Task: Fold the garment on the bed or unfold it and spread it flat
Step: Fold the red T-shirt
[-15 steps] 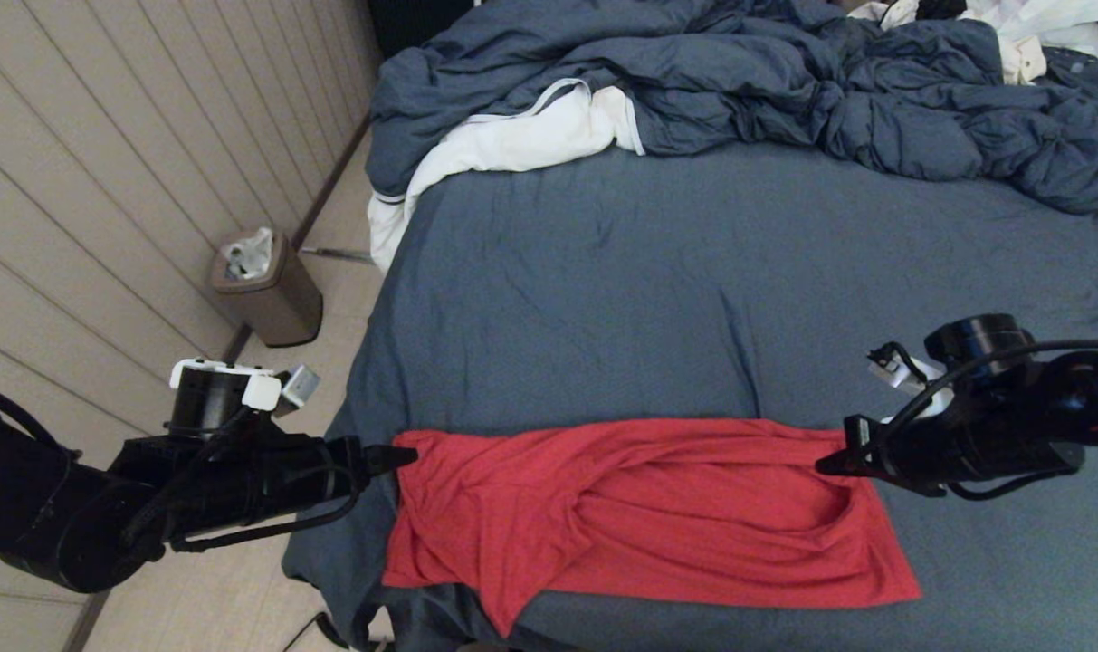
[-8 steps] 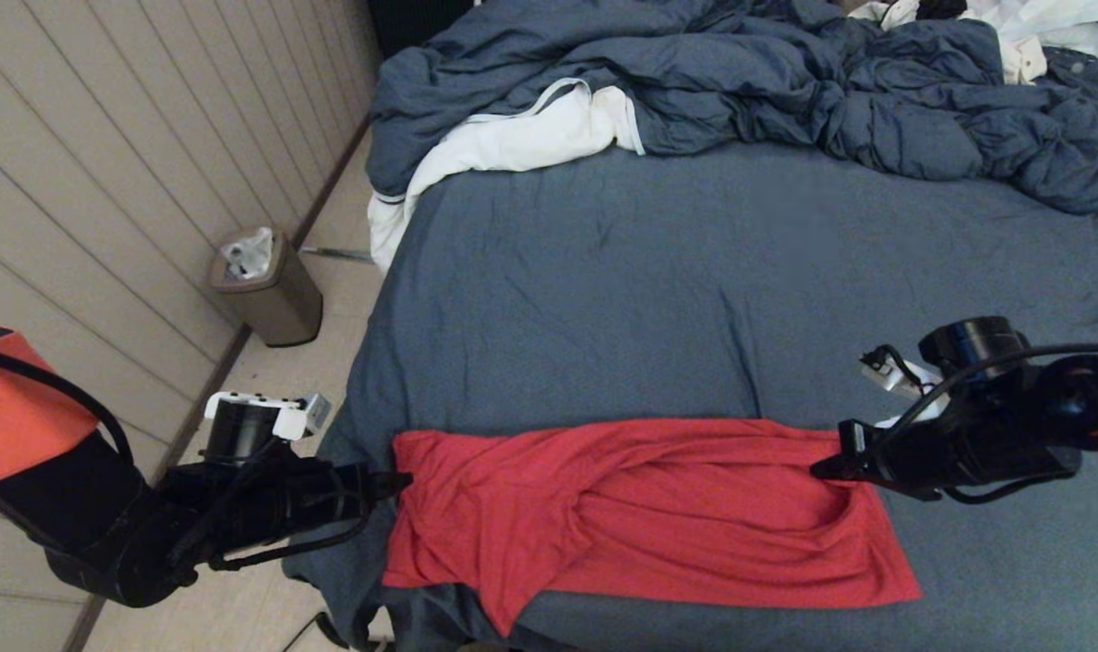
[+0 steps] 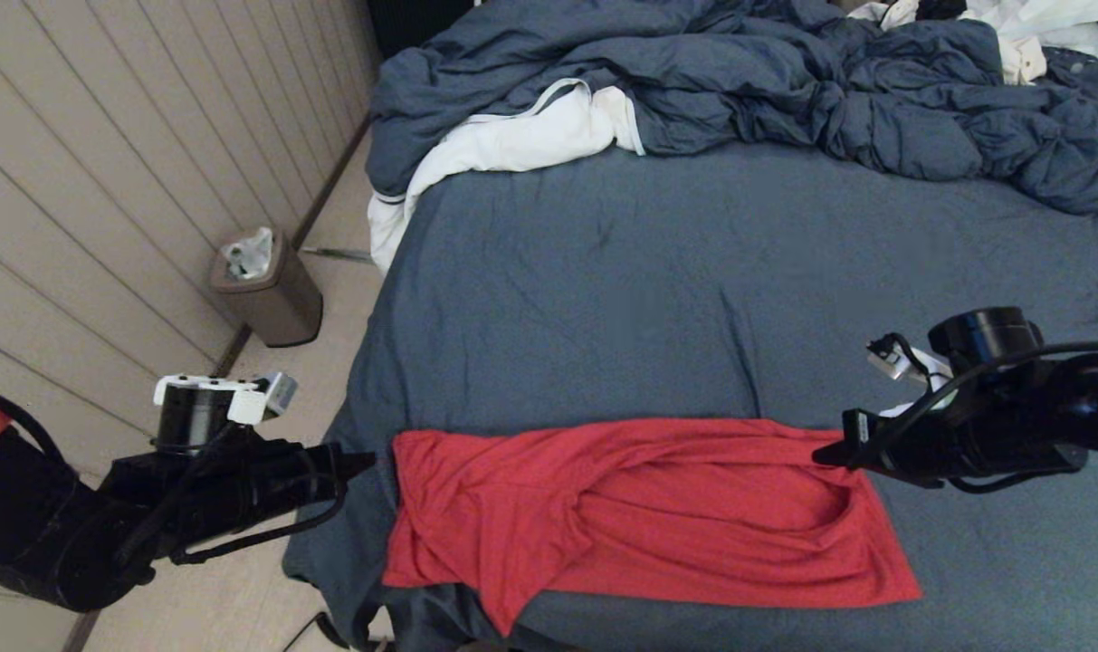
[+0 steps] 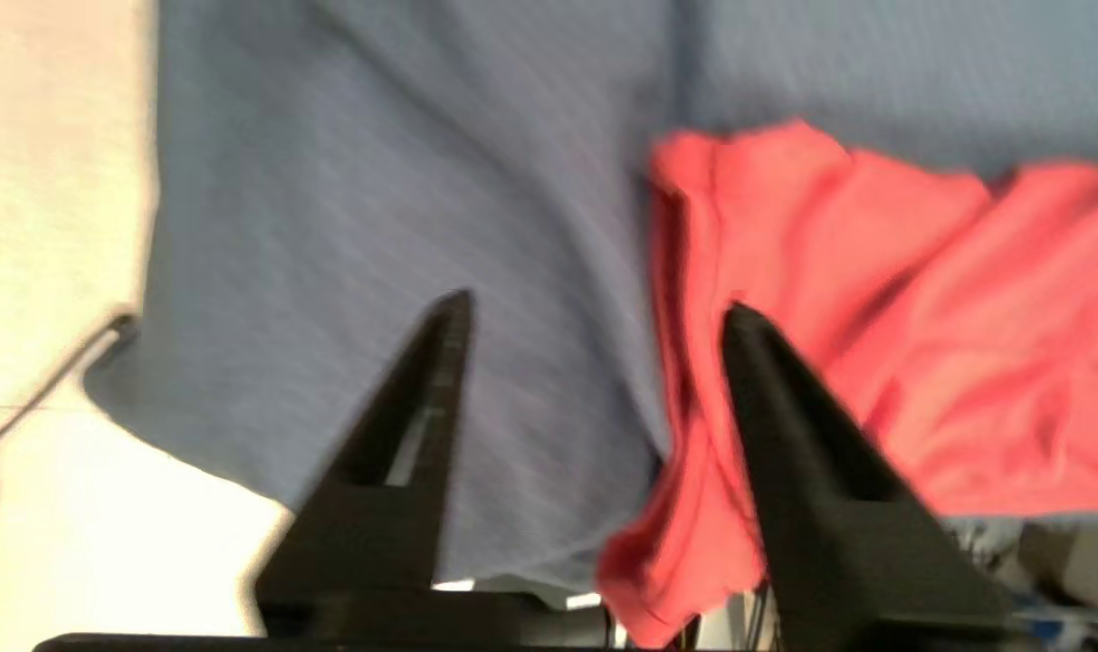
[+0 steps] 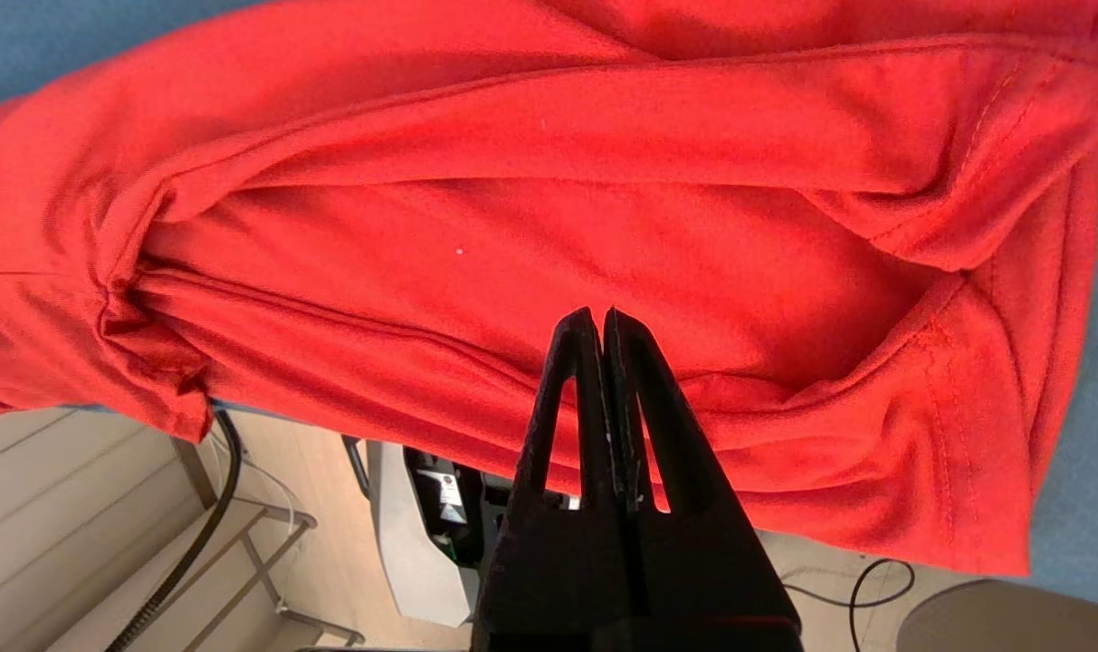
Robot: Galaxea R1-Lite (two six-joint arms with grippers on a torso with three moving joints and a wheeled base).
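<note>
Your left gripper point(image 3: 365, 463) has backed off the left edge of the T-shirt point(image 3: 639, 516). A moment ago its tip was right at the shirt's far-left corner; now it sits a little to the left of that corner, over the edge of the bed point(image 3: 603, 299), with a strip of blue sheet between it and the red cloth. In the left wrist view its fingers point(image 4: 440, 362) stand apart with nothing between them, and they look narrower than they were a second ago, so read them as part-way closed and empty.

Your right gripper point(image 3: 825, 455) has hardly moved. It rests at the shirt's far-right corner, fingers point(image 5: 594, 353) pressed together; you cannot tell from here whether any cloth is pinched between them.

The shirt lies as a long, rumpled band across the near part of the bed, its near-left corner hanging over the edge. It has not shifted.

That suggests the left side has been let go and that part of the fold is laid. The folds across the middle are loose, so you likely need another pass.
</note>
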